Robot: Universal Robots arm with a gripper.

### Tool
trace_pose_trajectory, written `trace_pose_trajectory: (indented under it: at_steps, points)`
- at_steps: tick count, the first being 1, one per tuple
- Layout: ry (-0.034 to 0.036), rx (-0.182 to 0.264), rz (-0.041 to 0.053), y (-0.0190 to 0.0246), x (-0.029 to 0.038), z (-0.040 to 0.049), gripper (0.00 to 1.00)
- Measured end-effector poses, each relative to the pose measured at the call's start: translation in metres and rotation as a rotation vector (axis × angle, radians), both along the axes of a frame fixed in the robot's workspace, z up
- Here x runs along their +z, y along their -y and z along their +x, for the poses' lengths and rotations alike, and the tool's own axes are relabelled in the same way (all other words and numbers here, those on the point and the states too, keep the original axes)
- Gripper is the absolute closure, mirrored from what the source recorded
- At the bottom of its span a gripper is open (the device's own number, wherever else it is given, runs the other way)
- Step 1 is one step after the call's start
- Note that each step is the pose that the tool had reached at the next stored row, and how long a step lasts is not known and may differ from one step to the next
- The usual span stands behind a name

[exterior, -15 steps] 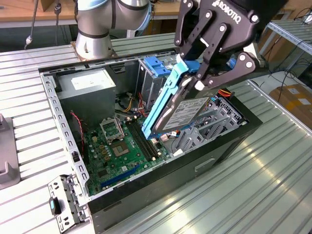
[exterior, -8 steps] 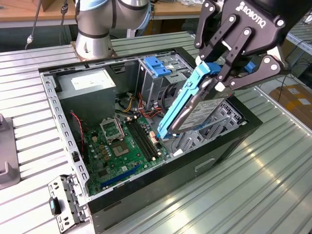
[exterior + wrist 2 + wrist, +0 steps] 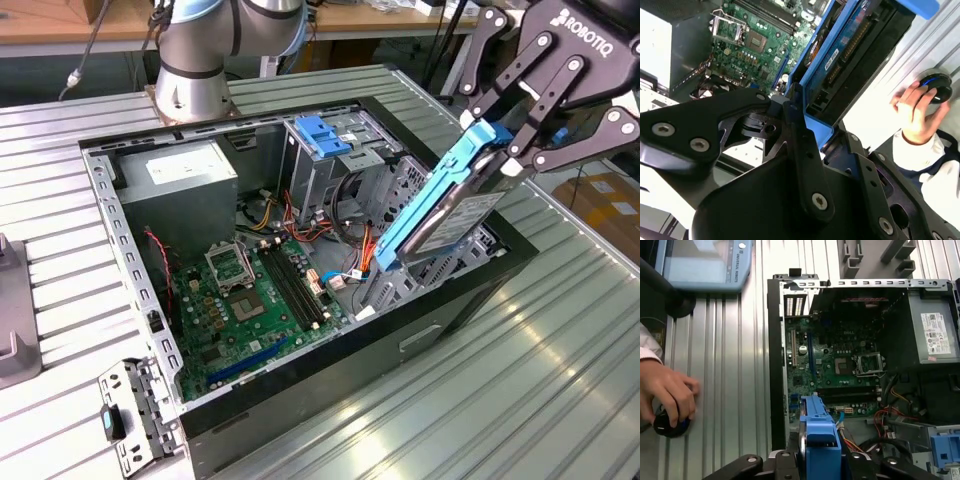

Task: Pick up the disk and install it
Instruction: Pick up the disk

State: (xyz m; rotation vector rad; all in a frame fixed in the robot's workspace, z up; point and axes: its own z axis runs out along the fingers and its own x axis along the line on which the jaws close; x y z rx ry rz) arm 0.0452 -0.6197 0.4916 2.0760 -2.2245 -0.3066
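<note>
Clamping disk [image 3: 445, 215], pincer [image 3: 510, 150], hand [image 3: 915, 112] in second wrist view

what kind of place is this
Probably a robotics lab bench: an open computer case lies on a metal table, the gripper holds the disk, and a person's hand rests on a black knob.

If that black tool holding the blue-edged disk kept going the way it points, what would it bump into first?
Probably the grey metal bay inside the computer case, under the disk gripped by the tool; depth is unclear.
</note>
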Motion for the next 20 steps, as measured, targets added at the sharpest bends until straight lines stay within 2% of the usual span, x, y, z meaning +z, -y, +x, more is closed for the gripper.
trace_pose_trajectory:
  at_steps: [5,8,13,17,20]
  points:
    - [-0.0088,0.005,0.0,0.0,-0.0003,0.025,0.63]
    - [-0.0109,0.01,-0.0001,-0.0002,-0.0003,0.0377,0.63]
    - [-0.0114,0.017,0.0,-0.0043,-0.0004,0.0492,0.63]
    - [-0.0116,0.018,-0.0002,-0.0126,-0.0004,0.055,0.63]
    - [-0.0117,0.024,0.0002,-0.014,-0.0008,0.0572,0.63]
